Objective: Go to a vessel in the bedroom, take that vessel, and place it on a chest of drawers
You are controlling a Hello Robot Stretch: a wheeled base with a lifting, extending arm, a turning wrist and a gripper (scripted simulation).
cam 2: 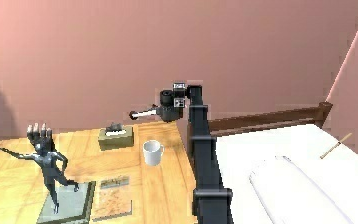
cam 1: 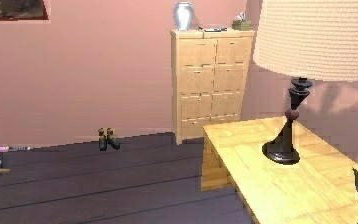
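Standing on the wooden tabletop (cam 2: 172,180) in the arm side view, the white cup (cam 2: 152,151) is upright, just left of the dark arm (cam 2: 204,160). The arm rises from the bottom edge, and at its far end the tool (cam 2: 137,113) points to the left, above the cup and apart from it. The thin fingers (cam 2: 145,109) show against bare pink wall, so the tool holds nothing; how the fingers stand I cannot tell. Below the fingers and a little to the left, a small green box (cam 2: 114,139) lies on the tabletop. A dark statue (cam 2: 49,165) of a figure with a raised hand stands on a flat base near the left edge. A white bed (cam 2: 297,170) lies to the right of the arm.

In the forward view, the chest of drawers (cam 1: 212,80) of light wood stands against the far wall, well apart from the tabletop (cam 1: 257,165). A grey vase (cam 1: 183,15) stands on its top at the left side. A lamp (cam 1: 290,125) with a dark foot and a wide pale shade stands on the tabletop. A pair of dark binoculars (cam 1: 108,139) rests on the floor (cam 1: 97,185) by the wall.
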